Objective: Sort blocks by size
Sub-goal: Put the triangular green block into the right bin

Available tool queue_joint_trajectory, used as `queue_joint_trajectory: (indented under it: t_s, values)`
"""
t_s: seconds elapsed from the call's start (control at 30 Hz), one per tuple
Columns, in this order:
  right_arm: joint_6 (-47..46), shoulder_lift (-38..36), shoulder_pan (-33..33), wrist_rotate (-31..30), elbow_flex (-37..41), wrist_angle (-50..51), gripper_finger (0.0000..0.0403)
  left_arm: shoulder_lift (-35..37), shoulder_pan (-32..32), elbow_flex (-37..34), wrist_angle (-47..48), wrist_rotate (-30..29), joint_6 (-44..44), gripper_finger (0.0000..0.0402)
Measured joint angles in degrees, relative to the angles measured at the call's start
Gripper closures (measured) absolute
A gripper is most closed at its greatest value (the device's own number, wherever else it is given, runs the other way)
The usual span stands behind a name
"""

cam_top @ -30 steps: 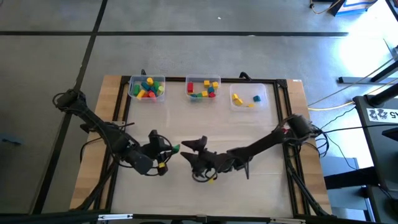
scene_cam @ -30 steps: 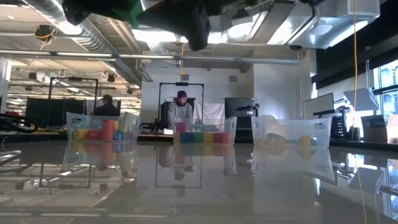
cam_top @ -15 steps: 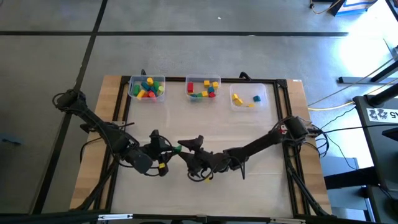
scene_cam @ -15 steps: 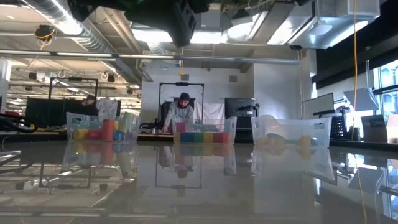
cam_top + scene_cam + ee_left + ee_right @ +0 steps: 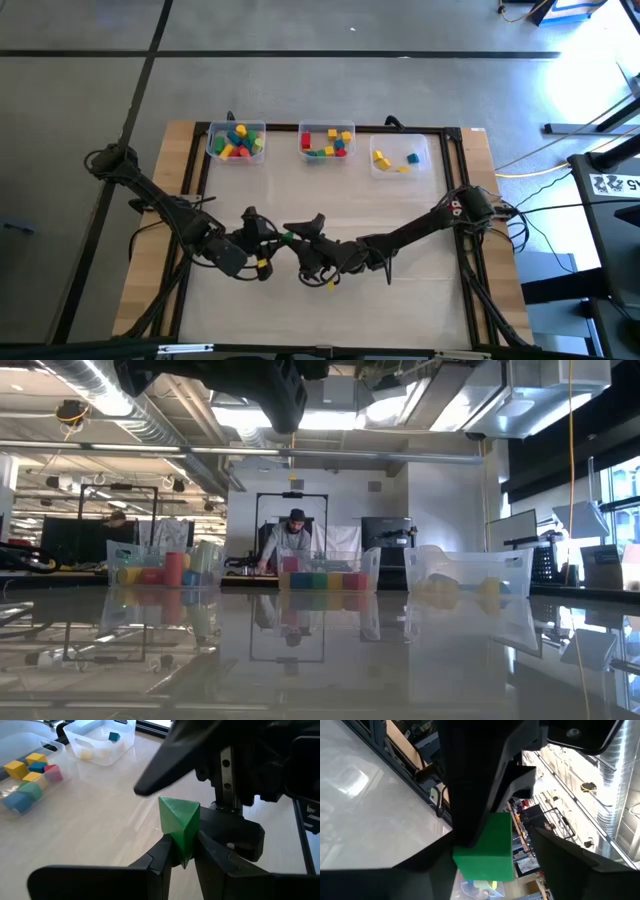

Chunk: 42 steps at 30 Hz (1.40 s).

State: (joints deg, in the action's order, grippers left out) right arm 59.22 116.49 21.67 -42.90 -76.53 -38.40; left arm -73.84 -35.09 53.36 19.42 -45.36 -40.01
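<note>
Meanwhile, above the middle of the table, the left pincer (image 5: 182, 851) pinched a green block (image 5: 179, 822); the right pincer (image 5: 303, 229), fingers spread, flanked it.

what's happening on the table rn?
Block sorting, mid handover. The left gripper is shut on a green block, held above the middle of the table. The right gripper has its open fingers around that same block but hasn't clamped it yet. Three clear bins along the far edge already hold coloured blocks.
</note>
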Motion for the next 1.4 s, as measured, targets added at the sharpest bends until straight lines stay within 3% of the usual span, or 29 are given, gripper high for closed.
queue_joint_trajectory:
  t_s: [0.47,0.73,1.07,1.4]
  values:
    - [0.15,0.0,0.02,0.06,0.02,2.12,0.026,0.0,0.0,0.0,-0.26,0.04,1.18,0.0336]
    - [-0.55,-0.02,0.02,0.34,0.02,2.52,0.0245,0.0,0.0,0.0,-0.28,0.61,1.21,0.0333]
    - [-0.81,-0.07,0.02,1.62,0.04,2.52,0.0254,0.4,0.33,0.0,0.57,2.54,2.34,0.0264]
    - [-0.86,-0.09,0.04,1.55,0.04,2.47,0.0258,10.25,-3.17,-0.02,8.1,3.34,5.18,0.0251]
